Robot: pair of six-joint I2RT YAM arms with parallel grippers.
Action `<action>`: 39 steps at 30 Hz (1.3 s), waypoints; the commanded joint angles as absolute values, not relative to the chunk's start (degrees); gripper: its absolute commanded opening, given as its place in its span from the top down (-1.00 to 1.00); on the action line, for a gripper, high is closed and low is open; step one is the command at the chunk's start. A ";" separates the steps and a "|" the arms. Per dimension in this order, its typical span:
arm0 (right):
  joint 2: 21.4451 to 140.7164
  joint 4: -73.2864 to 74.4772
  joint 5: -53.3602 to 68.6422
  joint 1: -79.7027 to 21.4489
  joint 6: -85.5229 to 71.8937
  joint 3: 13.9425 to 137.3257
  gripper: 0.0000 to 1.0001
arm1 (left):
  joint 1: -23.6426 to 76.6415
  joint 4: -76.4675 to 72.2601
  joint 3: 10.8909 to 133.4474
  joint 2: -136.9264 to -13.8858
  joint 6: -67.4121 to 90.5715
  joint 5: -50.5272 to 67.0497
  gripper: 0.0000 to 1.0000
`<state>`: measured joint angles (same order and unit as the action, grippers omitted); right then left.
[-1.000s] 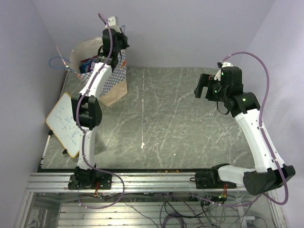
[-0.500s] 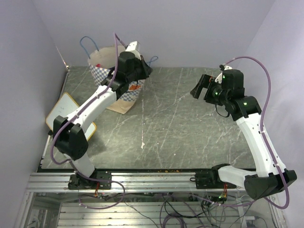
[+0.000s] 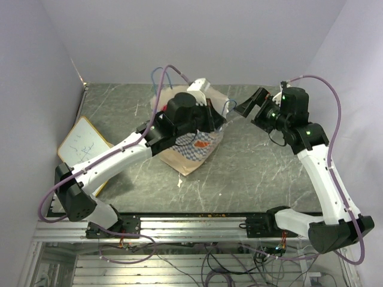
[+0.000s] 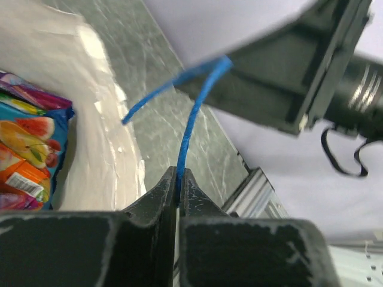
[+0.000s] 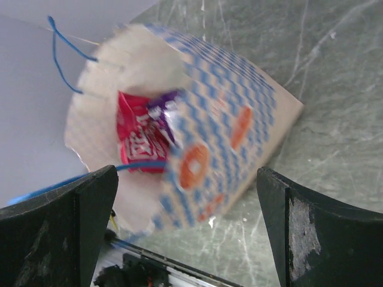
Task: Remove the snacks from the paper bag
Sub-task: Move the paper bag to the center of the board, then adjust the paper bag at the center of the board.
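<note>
1. The left fingers point(image 4: 161, 206) are pressed together on a thin blue cord point(image 4: 190, 128), one handle of the bag point(image 3: 194, 146). Pinching the handle probably lets the arm steady or tip the bag without crushing the paper.
2. The bag sits mid-table, tilted, and the right wrist camera looks into its mouth, which should make reaching in easier.
3. The right fingers point(image 5: 57, 233) are spread wide and hold nothing. They are near the bag's mouth, close to the handle in the left fingers.
4. The snacks point(image 5: 139, 142) lie inside the bag. They are glossy, crinkled foil packets, one magenta-red and one purple. The left wrist view shows a blue-edged one with fruit prints.
5. The bag is stiff cream paper, plain inside, with a blue-and-white check band and orange marks. The table point(image 3: 269, 173) is grey, scratched and stone-like.
</note>
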<state>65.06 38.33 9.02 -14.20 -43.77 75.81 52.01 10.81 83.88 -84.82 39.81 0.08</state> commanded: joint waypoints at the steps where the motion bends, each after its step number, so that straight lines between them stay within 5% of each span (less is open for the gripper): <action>1: 66.90 40.51 10.01 -13.76 -46.74 81.94 -1.00 | 54.22 9.23 87.18 -82.88 41.39 0.52 0.68; 7: 67.00 43.91 12.37 -13.72 -45.74 84.47 -1.00 | 53.98 26.60 98.97 -84.24 31.92 -2.87 -0.04; 20: 70.26 54.09 16.15 -13.74 -37.16 86.33 -1.00 | 37.01 48.25 106.96 -82.80 26.97 -12.79 -0.69; 23: 72.35 57.15 20.25 -13.74 -36.96 86.06 -1.00 | 29.92 51.06 108.83 -85.98 27.89 -8.58 -0.74; 25: 72.00 56.48 23.95 -13.71 -38.19 83.38 -1.00 | 26.20 51.94 110.62 -88.76 28.39 -4.73 -0.97; 31: 69.87 52.97 31.87 -13.77 -39.94 77.53 -0.98 | 22.05 48.89 113.95 -96.43 29.04 2.75 -0.91; 39: 70.33 56.68 28.62 -13.78 -32.88 81.44 -0.46 | 18.35 48.14 121.98 -107.59 34.61 11.59 -0.50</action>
